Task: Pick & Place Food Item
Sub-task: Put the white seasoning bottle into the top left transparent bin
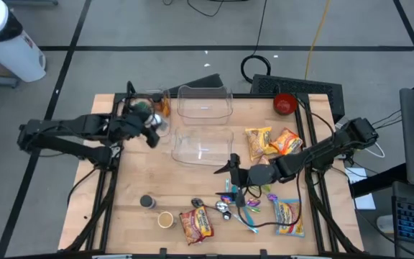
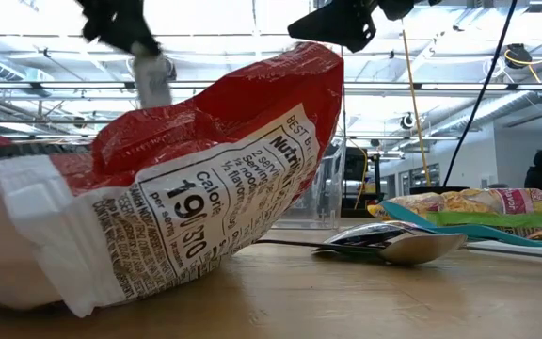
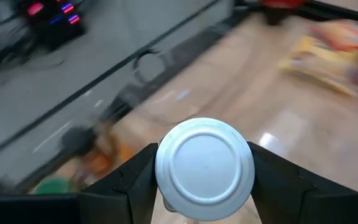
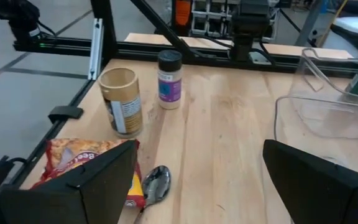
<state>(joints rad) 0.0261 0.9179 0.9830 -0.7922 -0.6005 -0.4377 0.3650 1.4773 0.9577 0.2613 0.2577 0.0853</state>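
Left claw [image 3: 205,186] is pinching a silver-lidded can [image 3: 204,167] above the table's [image 1: 192,183] far-left area; right claw [image 4: 197,186] is hovering spread near the spoon [image 4: 155,185] and noodle packet [image 4: 73,163].

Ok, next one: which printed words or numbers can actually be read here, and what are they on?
"Nutri" (cut off), on the red and white noodle packet, low view.
"190", "370" and "Calorie", same packet.
"BEST B", cut off at its top edge.
The packet's finer lines: too small.
Spice jar and tan can labels: unreadable.
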